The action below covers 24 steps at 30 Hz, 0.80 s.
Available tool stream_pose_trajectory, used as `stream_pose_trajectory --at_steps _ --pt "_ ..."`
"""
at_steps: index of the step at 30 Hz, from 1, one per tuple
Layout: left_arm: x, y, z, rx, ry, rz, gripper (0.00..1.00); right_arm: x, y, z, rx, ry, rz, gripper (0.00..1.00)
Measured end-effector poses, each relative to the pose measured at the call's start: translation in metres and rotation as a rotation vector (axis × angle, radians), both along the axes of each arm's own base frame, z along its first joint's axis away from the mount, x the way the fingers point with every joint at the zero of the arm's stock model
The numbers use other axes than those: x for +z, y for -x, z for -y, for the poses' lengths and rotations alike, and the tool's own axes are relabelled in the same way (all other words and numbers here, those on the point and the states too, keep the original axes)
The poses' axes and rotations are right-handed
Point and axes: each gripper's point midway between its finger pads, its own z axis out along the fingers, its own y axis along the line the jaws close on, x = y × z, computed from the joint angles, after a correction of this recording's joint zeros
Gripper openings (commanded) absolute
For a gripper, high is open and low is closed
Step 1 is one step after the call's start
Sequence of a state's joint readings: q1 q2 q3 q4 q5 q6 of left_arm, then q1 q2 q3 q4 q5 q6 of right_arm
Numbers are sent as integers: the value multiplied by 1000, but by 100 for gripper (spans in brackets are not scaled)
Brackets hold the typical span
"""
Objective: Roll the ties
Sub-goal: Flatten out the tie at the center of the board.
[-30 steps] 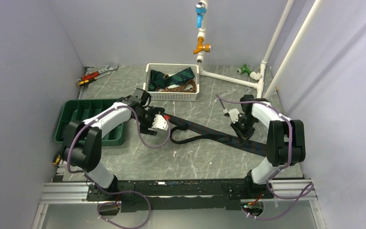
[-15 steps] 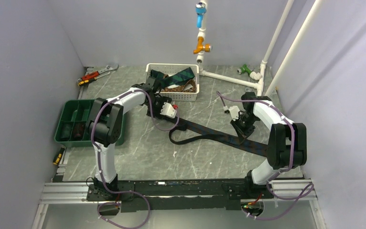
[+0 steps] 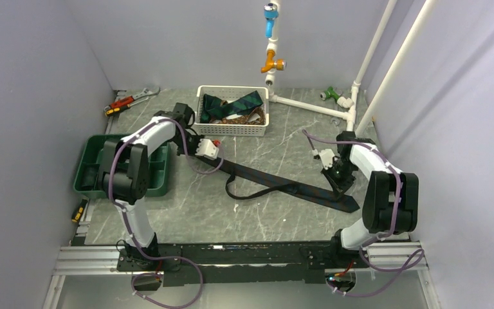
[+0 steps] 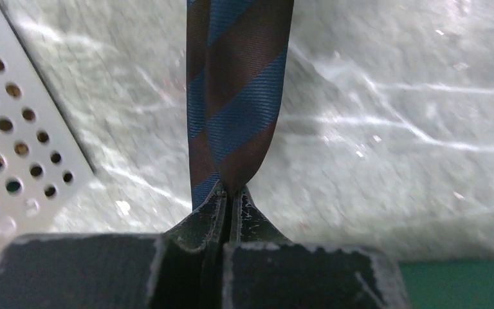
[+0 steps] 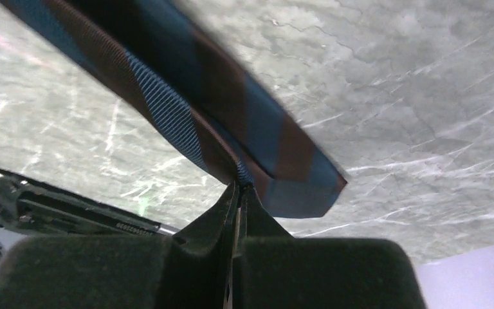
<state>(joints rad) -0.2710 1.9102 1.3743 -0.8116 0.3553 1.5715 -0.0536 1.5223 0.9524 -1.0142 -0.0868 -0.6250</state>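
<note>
One tie [image 3: 276, 182], dark with blue and brown diagonal stripes, lies stretched across the table from left to right. My left gripper [image 3: 221, 159] is shut on its left end; the left wrist view shows the fabric [image 4: 238, 96] pinched between the fingertips [image 4: 213, 207]. My right gripper [image 3: 339, 187] is shut on the wide pointed end [image 5: 296, 180], held a little above the tabletop. A slack loop of the narrow strip [image 3: 241, 193] lies beside the main length. More ties [image 3: 235, 105] are piled in the white basket [image 3: 233, 131].
A green compartment tray [image 3: 90, 183] sits at the left, close to the left arm. A red-handled wrench [image 3: 132, 98] lies at the back left, and a screwdriver [image 3: 77, 211] sits off the table's left edge. White pipes with valves [image 3: 309, 106] run along the back right.
My left gripper went from open to shut on the tie's left end and drew it left. The right gripper moved right along the wide end. The tie now lies straighter.
</note>
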Motion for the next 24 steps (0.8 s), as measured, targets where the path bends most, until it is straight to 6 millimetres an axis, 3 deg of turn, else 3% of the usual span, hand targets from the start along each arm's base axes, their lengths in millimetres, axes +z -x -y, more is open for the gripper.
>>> stream_pose_trajectory --at_steps 3,7,13,14,16,18,21,24 --pt "13 11 -16 25 9 -31 5 -14 3 9 -11 32 -19 0" --pt "19 36 -20 19 10 -113 13 -34 4 15 -2 64 -56 0" --pt "16 65 -27 45 4 -207 12 -36 4 16 14 75 -56 0" --pt "16 66 -28 58 12 -214 20 -36 5 17 21 76 -53 0" --pt "19 66 -33 89 31 -231 50 -37 7 18 38 76 -38 0" --pt "22 64 -39 112 44 -232 64 -38 7 23 49 89 -26 0" --pt "28 58 -39 143 90 -208 66 -37 7 36 55 123 -20 0" --pt "40 56 -14 114 160 -136 65 -36 4 44 72 156 -16 0"
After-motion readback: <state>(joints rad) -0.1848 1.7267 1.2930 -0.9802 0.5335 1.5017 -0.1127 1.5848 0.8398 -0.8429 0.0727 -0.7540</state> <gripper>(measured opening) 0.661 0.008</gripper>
